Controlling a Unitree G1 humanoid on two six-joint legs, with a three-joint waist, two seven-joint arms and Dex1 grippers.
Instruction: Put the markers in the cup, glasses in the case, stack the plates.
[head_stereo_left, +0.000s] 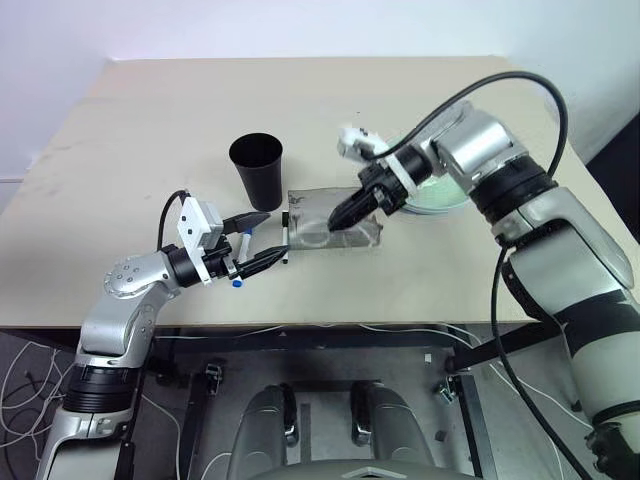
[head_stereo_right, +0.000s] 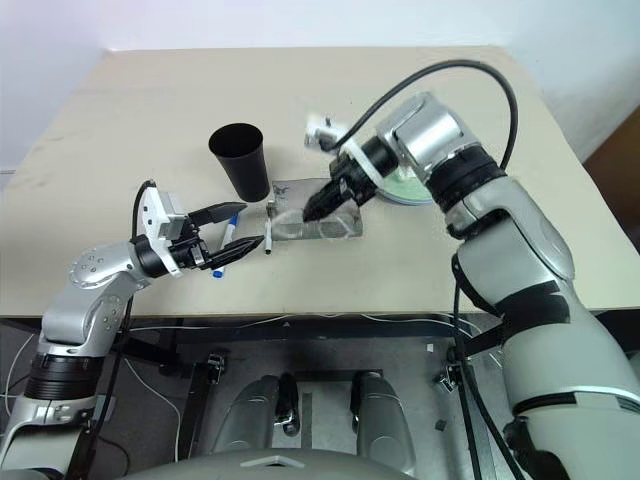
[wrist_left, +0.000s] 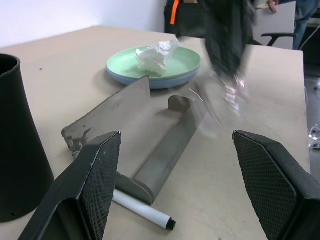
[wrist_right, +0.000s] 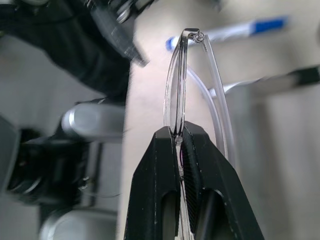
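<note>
- Spanning the scene, the counter (head_stereo_left: 150, 120) carries everything, and the open grey case (head_stereo_left: 335, 222) near its middle serves as the landmark for the rest.
- Beyond the case on its right side sit the plates (wrist_left: 150, 75), already stacked, mint green on light blue, with a crumpled white paper (wrist_left: 155, 54) on top.
- Just left of the case stands the black cup (head_stereo_left: 257, 168), upright and well within reach of the left arm.
- Lying open, the case runs its long axis left to right across the counter, its lid tilted up at the back and its trough facing up.
- Directly above the case hangs the right end effector (head_stereo_left: 343, 217), its two fingers pinched shut on the glasses (wrist_right: 182, 95) near the bridge, with a lens out to each side.
- My judgement: the coming move turns on this, since the case lies straight below the glasses, and the frame's width must be turned to match the case's long axis before lowering.
- Left of the case, the left end effector (head_stereo_left: 257, 240) rests level with its fingers spread wide and nothing between them.
- Against the case's left end lies the black-capped marker (wrist_left: 142, 212), and the blue-capped marker (head_stereo_left: 242, 258) lies further left of it; both are nearer the left arm.
</note>
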